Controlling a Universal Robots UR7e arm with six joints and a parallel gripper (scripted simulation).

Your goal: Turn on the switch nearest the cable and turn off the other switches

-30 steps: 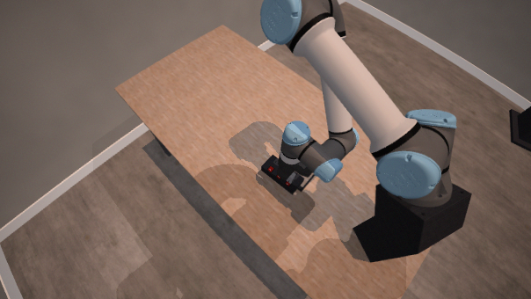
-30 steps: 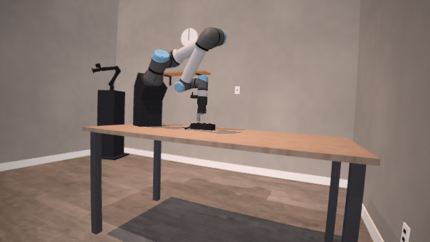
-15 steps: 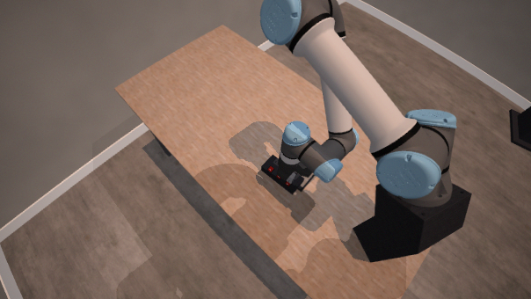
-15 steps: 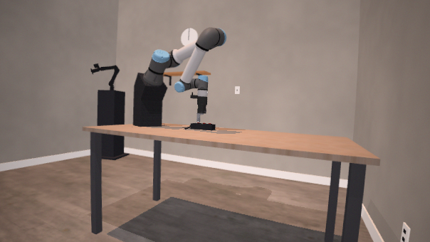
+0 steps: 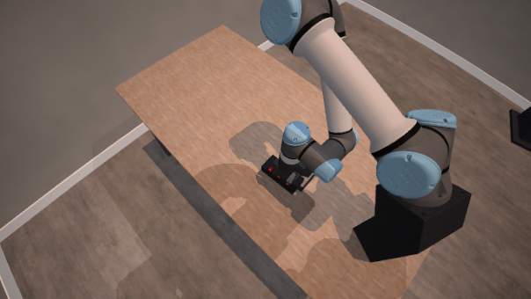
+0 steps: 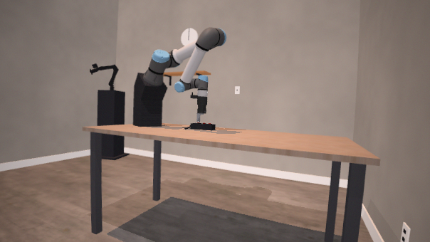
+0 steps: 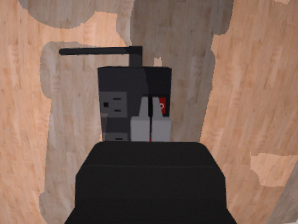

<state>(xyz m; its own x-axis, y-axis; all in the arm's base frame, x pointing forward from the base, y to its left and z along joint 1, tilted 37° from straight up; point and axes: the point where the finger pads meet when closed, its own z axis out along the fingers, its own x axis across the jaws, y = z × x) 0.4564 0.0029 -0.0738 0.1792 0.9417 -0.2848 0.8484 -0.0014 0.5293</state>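
Note:
The black power strip (image 5: 280, 179) lies flat on the wooden table, the right way up, with small red switches (image 5: 271, 168) along its top. In the exterior view it shows as a low black bar (image 6: 203, 126). My gripper (image 6: 200, 119) points straight down over the strip's left part in that view, with its tips just above or touching the strip; I cannot tell which. In the wrist view the shut fingers (image 7: 148, 123) stand right beside one red switch (image 7: 162, 104) at the end where the thin black cable (image 7: 100, 51) leaves the strip (image 7: 133, 99). Nothing is between the fingers.
The robot's black base (image 5: 413, 220) stands on one end of the table, close to the strip. A second black pedestal with a small arm (image 6: 110, 117) stands behind the table. The gripper body hides the near part of the strip in the wrist view.

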